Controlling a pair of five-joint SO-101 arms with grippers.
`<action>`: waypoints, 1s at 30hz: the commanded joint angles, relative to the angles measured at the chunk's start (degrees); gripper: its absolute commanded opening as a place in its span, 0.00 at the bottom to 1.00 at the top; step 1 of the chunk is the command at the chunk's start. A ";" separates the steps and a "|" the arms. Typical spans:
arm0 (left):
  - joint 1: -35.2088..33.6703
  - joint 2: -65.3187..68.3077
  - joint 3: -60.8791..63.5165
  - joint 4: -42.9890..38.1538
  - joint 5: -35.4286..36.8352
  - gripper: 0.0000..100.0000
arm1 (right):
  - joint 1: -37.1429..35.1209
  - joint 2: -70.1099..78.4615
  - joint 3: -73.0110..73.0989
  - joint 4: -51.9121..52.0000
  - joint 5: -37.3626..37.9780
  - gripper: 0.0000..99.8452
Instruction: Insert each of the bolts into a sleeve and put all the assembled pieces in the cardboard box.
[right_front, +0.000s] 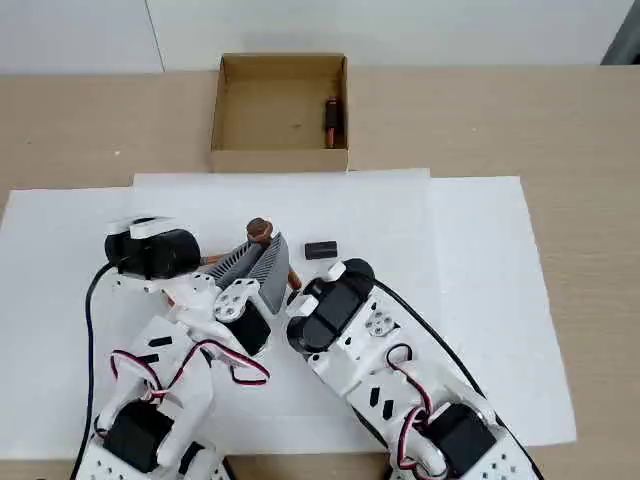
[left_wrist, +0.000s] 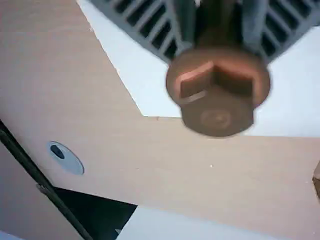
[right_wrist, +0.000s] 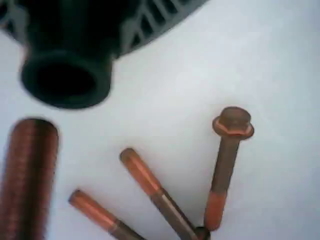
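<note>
Your left gripper (right_front: 260, 246) clamps its grey ribbed fingers on a copper-coloured bolt (left_wrist: 217, 92), and the flanged head of it points outward. Your right gripper (right_wrist: 80, 27) grips a black round sleeve (right_wrist: 65, 80) with the hollow end showing, above three loose bolts (right_wrist: 227, 160) on the white paper sheet (right_front: 470, 300). A second sleeve (right_front: 320, 250) lies toward the sheet's far edge. In the cardboard box (right_front: 280, 160), one assembled piece (right_front: 333, 120) lies along the right wall.
</note>
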 joint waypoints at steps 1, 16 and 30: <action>0.26 -0.88 -0.57 1.67 0.26 0.01 | -0.31 -0.92 -0.70 -1.71 0.26 0.00; 0.44 -0.79 -0.57 1.93 0.26 0.01 | -0.22 -0.48 -0.44 -3.30 0.35 0.00; 2.99 -0.70 -0.57 2.20 0.26 0.01 | -0.22 -0.66 -0.44 -3.21 0.26 0.00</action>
